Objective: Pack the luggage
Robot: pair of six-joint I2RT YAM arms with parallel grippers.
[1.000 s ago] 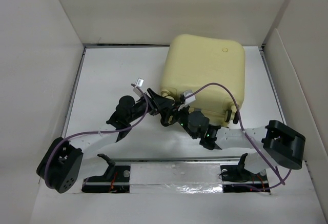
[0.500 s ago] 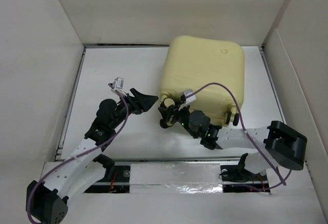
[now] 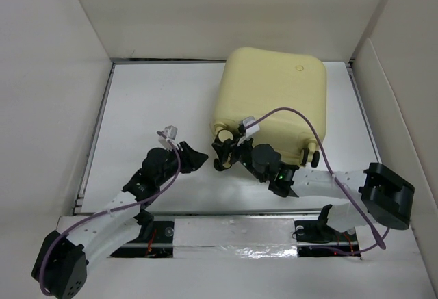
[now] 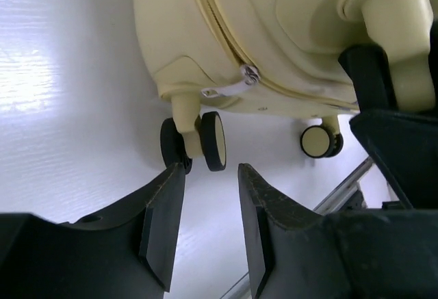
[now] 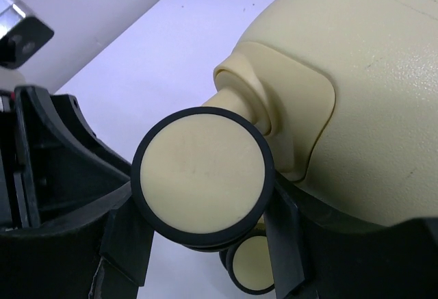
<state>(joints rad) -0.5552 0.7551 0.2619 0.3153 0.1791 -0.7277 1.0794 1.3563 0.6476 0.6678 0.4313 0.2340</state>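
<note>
Left claw [image 4: 210, 183] empty, slightly apart, drawn back from luggage [image 3: 274, 94], right claw [image 3: 223, 151] clamped on wheel [image 5: 202, 176].

White table [image 3: 150, 100]; plain white walls [image 3: 205, 11] left, far, right; silver foil tape strip [image 3: 233, 252] along near edge.

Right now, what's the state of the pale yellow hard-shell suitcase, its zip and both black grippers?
pale yellow hard-shell suitcase: shut, lying flat on the white table.
silver zipper pull: zip closed where visible.
left gripper: open, empty.
right gripper: appears closed on a yellow-and-black wheel.
</note>
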